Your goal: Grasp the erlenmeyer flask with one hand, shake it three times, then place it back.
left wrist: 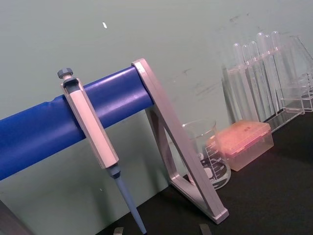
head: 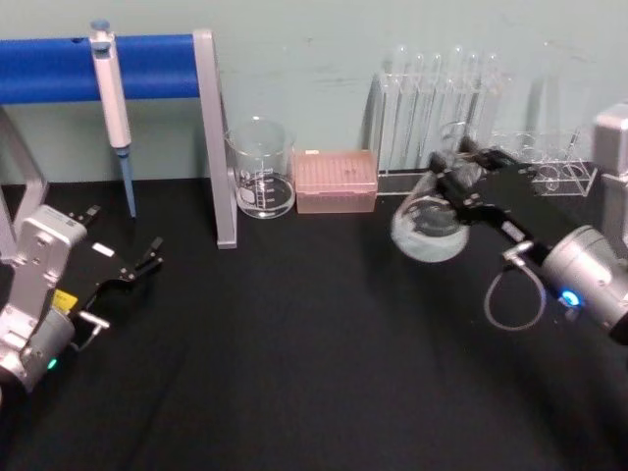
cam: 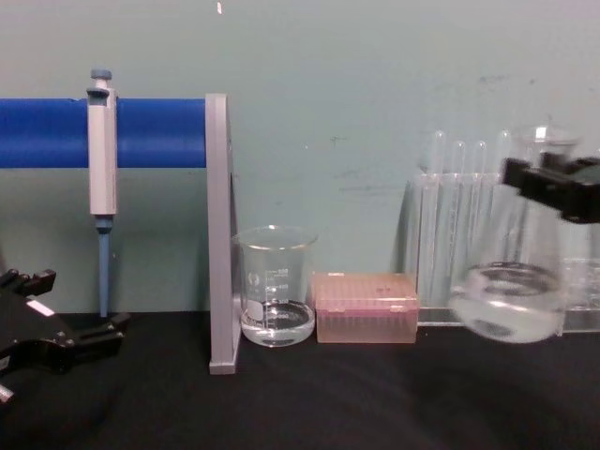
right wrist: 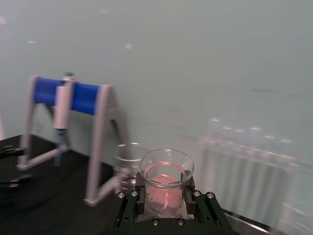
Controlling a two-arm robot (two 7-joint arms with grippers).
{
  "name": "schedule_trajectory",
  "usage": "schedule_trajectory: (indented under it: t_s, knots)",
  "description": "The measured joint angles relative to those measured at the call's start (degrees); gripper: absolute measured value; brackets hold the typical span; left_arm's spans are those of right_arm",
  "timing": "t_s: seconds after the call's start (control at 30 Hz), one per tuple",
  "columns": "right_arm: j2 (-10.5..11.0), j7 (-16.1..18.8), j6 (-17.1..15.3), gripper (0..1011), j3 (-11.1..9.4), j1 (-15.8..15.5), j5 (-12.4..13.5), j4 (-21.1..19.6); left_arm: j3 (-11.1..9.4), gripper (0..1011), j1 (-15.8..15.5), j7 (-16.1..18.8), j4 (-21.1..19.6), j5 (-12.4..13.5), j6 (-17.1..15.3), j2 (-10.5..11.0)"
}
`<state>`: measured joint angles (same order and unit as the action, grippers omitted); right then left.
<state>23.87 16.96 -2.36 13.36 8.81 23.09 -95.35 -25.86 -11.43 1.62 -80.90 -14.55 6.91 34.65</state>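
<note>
My right gripper point(head: 461, 162) has its fingers point(right wrist: 141, 188) clamped on the neck of the erlenmeyer flask point(head: 427, 228) — the wide base, with a little clear liquid in it, hangs tipped below the fingers, up off the black desk point(head: 294, 343). The test tubes point(head: 437, 98) stand just behind the fingers, and the beaker point(head: 261, 167) sits well off to their left. My left gripper point(head: 152, 253) is parked far from the flask — its fingers are apart.

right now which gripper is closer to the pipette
Left. The left gripper sits open just in front of the pipette; the right gripper is far across the table, shut on the erlenmeyer flask.
</note>
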Motion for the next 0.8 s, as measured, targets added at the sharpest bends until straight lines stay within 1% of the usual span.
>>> schedule_trajectory:
  t_s: [0.03,0.13,0.23,0.33,0.4,0.43,0.5,0.53,0.67,0.8]
  knots:
    - [0.0,0.0,0.0,449,0.0,0.0,0.0,0.0,0.0,1001,0.0,0.0,0.0,0.0,0.0,0.0]
    - [-0.55,2.85,-0.2,449,2.16,1.43,-0.02,0.61,0.0,1001,0.0,0.0,0.0,0.0,0.0,0.0]
    - [-0.8,4.52,-0.26,449,3.74,2.38,-0.04,1.02,0.0,1001,0.0,0.0,0.0,0.0,0.0,0.0]
    - [-1.03,7.4,-0.29,449,6.25,3.88,0.05,1.74,0.0,1001,0.0,0.0,0.0,0.0,0.0,0.0]
    - [-1.04,8.45,-0.28,449,7.24,4.46,0.21,1.95,0.0,1001,0.0,0.0,0.0,0.0,0.0,0.0]
    - [-1.05,9.49,-0.23,449,8.24,4.96,0.41,2.14,0.0,1001,0.0,0.0,0.0,0.0,0.0,0.0]
    - [-1.03,10.51,-0.15,449,9.12,5.49,0.64,2.3,0.0,1001,0.0,0.0,0.0,0.0,0.0,0.0]
    - [-0.97,11.47,0.0,449,10.01,6.02,0.91,2.45,0.0,1001,0.0,0.0,0.0,0.0,0.0,0.0]
    - [-0.84,13.25,0.46,449,11.71,7.14,1.49,2.76,0.0,1001,0.0,0.0,0.0,0.0,0.0,0.0]
    - [-0.59,13.89,0.8,449,12.7,7.74,1.95,2.92,0.0,1001,0.0,0.0,0.0,0.0,0.0,0.0]
